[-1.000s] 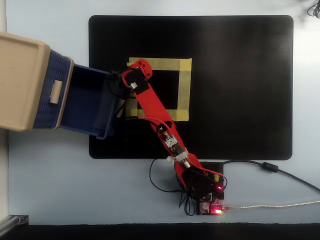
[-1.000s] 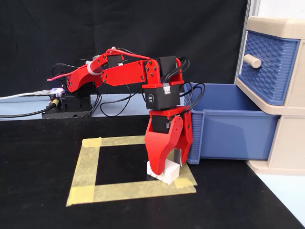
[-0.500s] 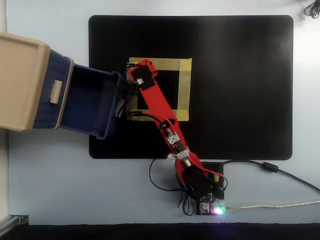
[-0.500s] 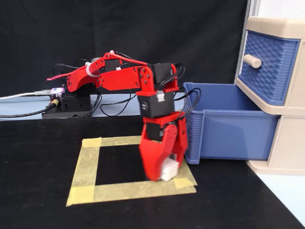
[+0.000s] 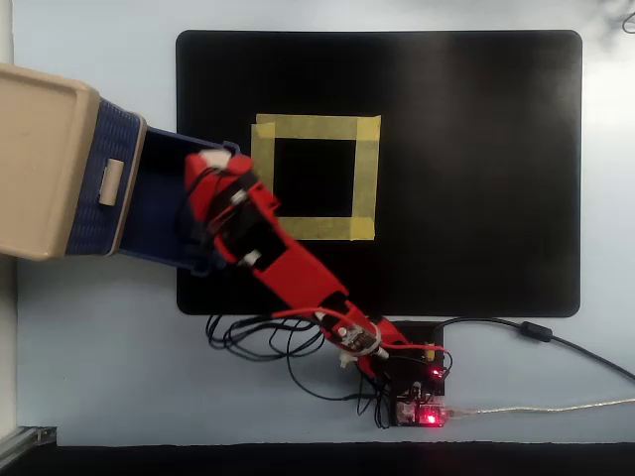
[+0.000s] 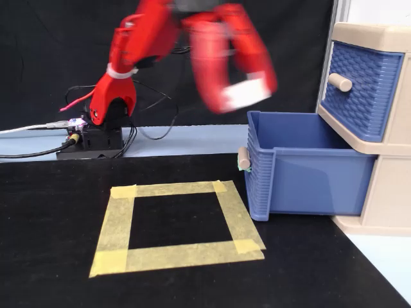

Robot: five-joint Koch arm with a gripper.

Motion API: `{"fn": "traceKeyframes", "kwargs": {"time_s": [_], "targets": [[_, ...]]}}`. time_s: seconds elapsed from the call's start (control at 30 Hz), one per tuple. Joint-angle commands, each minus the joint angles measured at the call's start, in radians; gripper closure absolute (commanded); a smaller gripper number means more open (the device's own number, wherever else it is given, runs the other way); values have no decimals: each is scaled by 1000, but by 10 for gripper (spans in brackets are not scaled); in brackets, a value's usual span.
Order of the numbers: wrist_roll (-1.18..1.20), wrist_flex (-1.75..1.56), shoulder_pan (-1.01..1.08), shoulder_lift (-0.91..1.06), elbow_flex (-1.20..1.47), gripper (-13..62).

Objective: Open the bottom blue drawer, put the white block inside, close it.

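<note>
Since earlier frame: pincer (image 6: 247, 90) lifted off tape square (image 6: 176, 224), swung toward drawer; image blurred. Pincer clamped on white block (image 6: 246, 94), held in air. Bottom blue drawer (image 6: 308, 170) pulled open, tray directly below and slightly right of block in fixed view; next move judged: lower, release

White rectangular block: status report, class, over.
Red gripper shut on white rectangular block, lifted, motion-blurred. Bottom blue plastic drawer open. Nothing blocking.
</note>
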Motion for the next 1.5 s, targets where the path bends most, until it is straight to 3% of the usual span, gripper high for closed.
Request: {"fn": "traceKeyframes", "kwargs": {"time_s": [0.0, 0.43, 0.47, 0.6, 0.63, 0.83, 1.0, 1.2, 1.3, 1.47], "targets": [[-207, -17, -57, -3, -25, 574], [-222, -14, -138, -95, -28, 557], [-222, -17, -140, -103, -29, 505], [-222, -40, -141, -106, -34, 182], [-224, -40, -141, -104, -34, 163], [-238, 44, -126, 37, -25, 161], [-132, 313, 26, 192, 11, 161], [209, 288, 114, 282, 491, 161], [126, 179, 100, 265, 638, 163], [-120, 5, -97, 133, 638, 163]]}}
